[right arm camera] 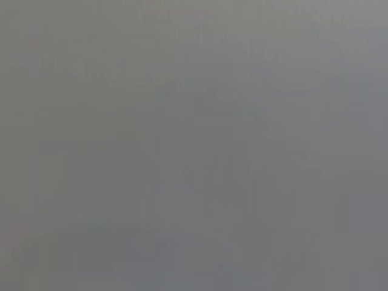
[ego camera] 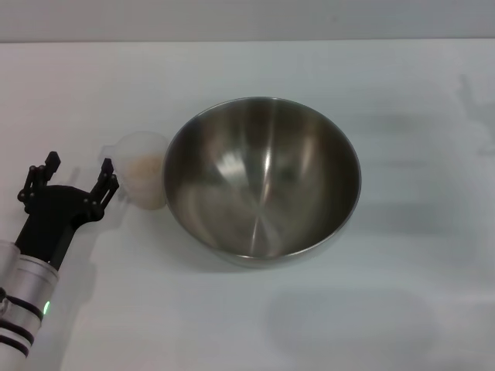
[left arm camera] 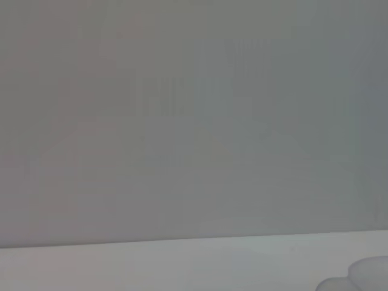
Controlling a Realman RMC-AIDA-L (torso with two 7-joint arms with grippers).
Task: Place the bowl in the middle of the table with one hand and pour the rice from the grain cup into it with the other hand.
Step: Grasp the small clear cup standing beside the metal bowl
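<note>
The big steel bowl (ego camera: pixel 263 178) stands in the middle of the white table (ego camera: pixel 387 309), with nothing inside it. Touching its left side is the small clear grain cup (ego camera: pixel 142 168), upright, with pale rice (ego camera: pixel 146 165) at its bottom. My left gripper (ego camera: pixel 79 170) is open just left of the cup, one black fingertip (ego camera: pixel 108 171) close to the cup's wall, nothing between the fingers. The left wrist view shows only the table edge and a bit of the cup's rim (left arm camera: pixel 367 276). My right gripper is out of view; its wrist view shows plain grey.
White tabletop stretches on all sides of the bowl, with a grey wall behind the far edge (ego camera: pixel 247 40). No other objects show.
</note>
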